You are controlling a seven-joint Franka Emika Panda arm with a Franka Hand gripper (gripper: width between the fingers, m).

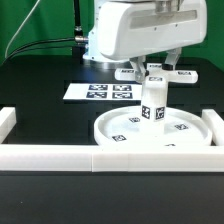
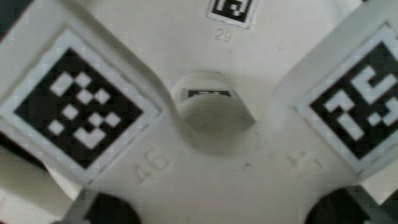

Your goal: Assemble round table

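The large round rimmed disc (image 1: 118, 127) lies on the table at the exterior view's right. The short thick cylinder (image 1: 153, 103) stands upright at its centre. My gripper (image 1: 156, 64) is shut on the cross-shaped four-armed piece (image 1: 129, 73) and holds it level right on top of the cylinder. In the wrist view the cross-shaped piece (image 2: 214, 165) fills the picture, with tagged arms on either side and the cylinder showing between them in the middle. My gripper (image 2: 222, 208) clamps it, and the dark fingertips (image 2: 111, 207) show at the edge. Whether the piece rests on the cylinder cannot be told.
The marker board (image 1: 104, 91) lies flat behind the disc. Long white border blocks run along the front (image 1: 60, 157) and the exterior view's left (image 1: 6, 121). The robot's white body (image 1: 135, 30) stands at the back.
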